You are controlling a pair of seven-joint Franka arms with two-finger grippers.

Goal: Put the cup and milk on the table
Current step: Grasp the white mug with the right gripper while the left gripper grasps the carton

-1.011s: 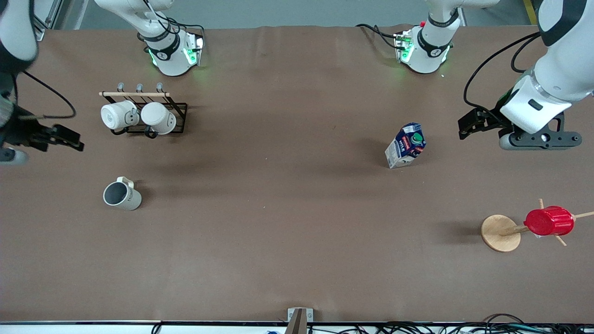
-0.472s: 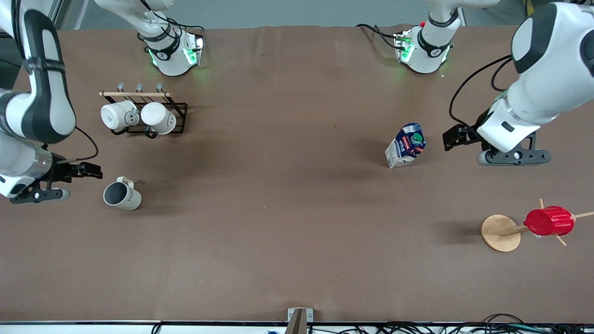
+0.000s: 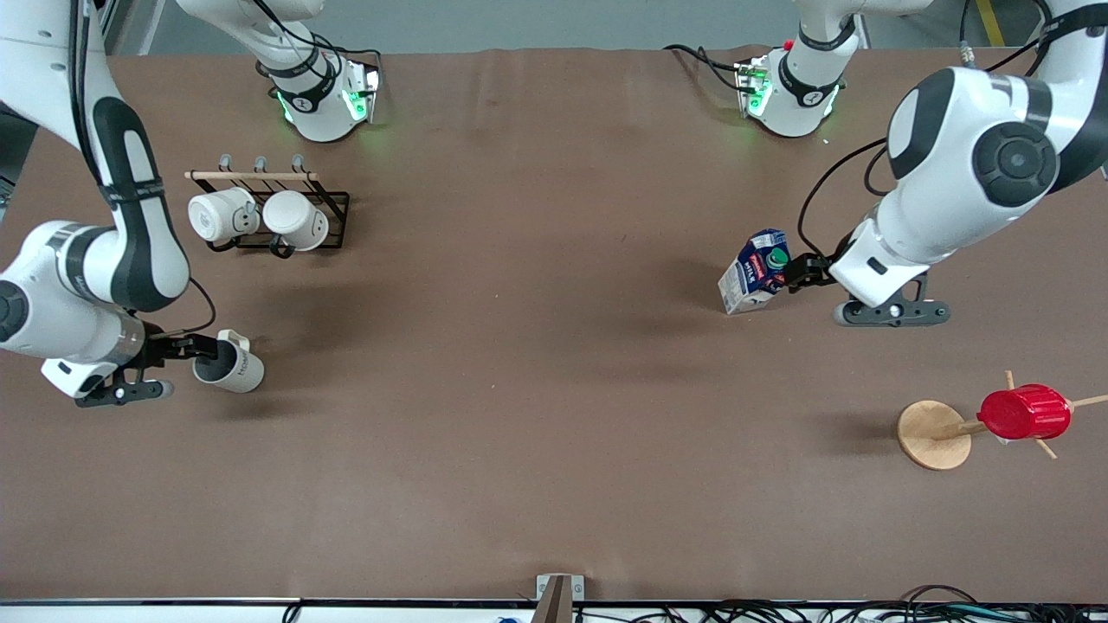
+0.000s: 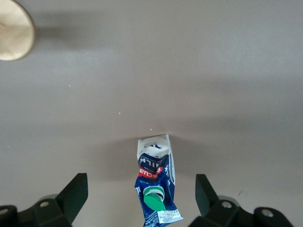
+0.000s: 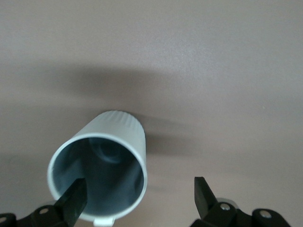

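The cream-beige cup stands upright on the brown table near the right arm's end. My right gripper is open at its rim. In the right wrist view the cup shows its grey inside; one finger is over the mouth and the other is outside the wall. The blue and white milk stands toward the left arm's end. My left gripper is open well above it. In the left wrist view the milk lies between the open fingers of the gripper.
A black rack with two white mugs stands farther from the front camera than the cup. A wooden mug tree carries a red ribbed cup near the left arm's end; its round base shows in the left wrist view.
Both arms have swung in from the table's ends. The right gripper has come down to the cup's rim. The left gripper has come down toward the milk's top.
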